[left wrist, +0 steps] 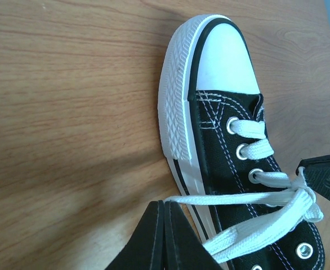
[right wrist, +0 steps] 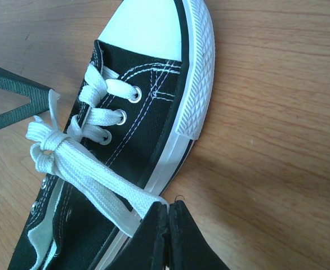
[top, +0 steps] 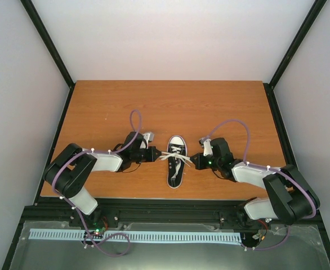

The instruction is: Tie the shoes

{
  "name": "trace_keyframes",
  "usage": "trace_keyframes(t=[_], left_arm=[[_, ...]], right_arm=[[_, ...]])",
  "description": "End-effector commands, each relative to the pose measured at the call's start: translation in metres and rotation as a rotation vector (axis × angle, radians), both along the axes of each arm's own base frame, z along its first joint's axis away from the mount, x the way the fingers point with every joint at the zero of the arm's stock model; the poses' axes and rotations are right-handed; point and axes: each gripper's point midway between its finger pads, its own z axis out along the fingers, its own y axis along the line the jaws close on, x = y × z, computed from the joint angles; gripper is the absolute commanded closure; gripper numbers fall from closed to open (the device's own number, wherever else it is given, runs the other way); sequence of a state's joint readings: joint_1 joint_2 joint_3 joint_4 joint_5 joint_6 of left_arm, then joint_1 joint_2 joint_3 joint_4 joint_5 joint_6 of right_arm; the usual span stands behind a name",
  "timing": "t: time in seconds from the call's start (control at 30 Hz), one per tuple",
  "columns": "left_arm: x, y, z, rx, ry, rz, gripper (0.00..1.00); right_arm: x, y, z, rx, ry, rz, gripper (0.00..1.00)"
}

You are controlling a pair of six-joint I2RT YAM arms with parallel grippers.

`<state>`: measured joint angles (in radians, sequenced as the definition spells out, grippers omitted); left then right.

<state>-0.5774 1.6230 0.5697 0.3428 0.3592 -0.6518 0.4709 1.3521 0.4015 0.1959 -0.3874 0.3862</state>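
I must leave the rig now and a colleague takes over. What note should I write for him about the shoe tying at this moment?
Left gripper: shut on the left lace, drawn out sideways.
Right gripper: shut on the right lace, drawn out the other way.
Shoe: upright on the table between the arms, toe away from the bases.
Done: a knot sits over the eyelets.
To do: whether a bow is complete cannot be told; probably pull snug, check, then release.
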Motion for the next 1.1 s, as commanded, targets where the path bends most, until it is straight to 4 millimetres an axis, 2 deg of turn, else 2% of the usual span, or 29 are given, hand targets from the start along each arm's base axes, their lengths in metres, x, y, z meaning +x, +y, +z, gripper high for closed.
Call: trace_keyframes(t=[0.0,0.23,0.27,0.33,0.4,0.47,0.53,0.57,0.6,0.7,0.77,0.83,0.9,0.97,1.03,1.07], left_arm=[[0.008,0.011,0.003,0.008,-0.012,0.057,0.99],[0.006,0.003,0.012,-0.023,-0.036,0.008,0.98],[0.006,0.001,0.016,-0.031,-0.044,-0.006,0.92],[0.007,-0.001,0.026,-0.045,-0.071,-0.021,0.62],[0.010,-0.004,0.042,-0.052,-0.114,-0.039,0.38],[0.014,-0.006,0.060,-0.046,-0.155,-0.054,0.24],[0.021,-0.009,0.080,-0.038,-0.196,-0.066,0.16],[0.025,-0.010,0.088,-0.032,-0.215,-0.071,0.13],[0.029,-0.012,0.096,-0.030,-0.230,-0.074,0.12],[0.045,-0.015,0.112,-0.003,-0.261,-0.055,0.09],[0.064,-0.008,0.115,0.018,-0.265,-0.016,0.08],[0.087,0.011,0.115,0.012,-0.253,0.051,0.08],[0.109,0.045,0.116,0.001,-0.251,0.143,0.08],[0.126,0.093,0.116,0.007,-0.257,0.263,0.08],[0.135,0.155,0.117,0.019,-0.261,0.415,0.08],[0.135,0.188,0.118,0.027,-0.267,0.499,0.08]], right_arm=[[0.000,-0.008,-0.003,-0.025,-0.009,-0.026,0.97],[-0.001,-0.002,0.007,0.006,-0.031,0.007,0.95],[-0.001,0.000,0.011,0.012,-0.037,0.016,0.88],[-0.001,0.001,0.020,0.020,-0.050,0.024,0.57],[0.002,0.001,0.031,0.019,-0.073,0.023,0.31],[0.007,0.001,0.046,0.016,-0.102,0.018,0.18],[0.016,0.002,0.066,0.012,-0.143,0.006,0.09],[0.019,0.000,0.070,0.002,-0.150,-0.005,0.04],[0.028,0.001,0.082,-0.002,-0.173,-0.023,0.01],[0.047,-0.001,0.096,-0.028,-0.185,-0.064,0.00],[0.065,-0.007,0.097,-0.039,-0.177,-0.104,0.00],[0.083,-0.021,0.094,-0.053,-0.162,-0.158,0.00],[0.101,-0.044,0.092,-0.063,-0.154,-0.225,0.00],[0.116,-0.078,0.090,-0.075,-0.154,-0.311,0.00],[0.125,-0.119,0.093,-0.087,-0.160,-0.423,0.00],[0.129,-0.148,0.095,-0.091,-0.168,-0.507,0.00]])
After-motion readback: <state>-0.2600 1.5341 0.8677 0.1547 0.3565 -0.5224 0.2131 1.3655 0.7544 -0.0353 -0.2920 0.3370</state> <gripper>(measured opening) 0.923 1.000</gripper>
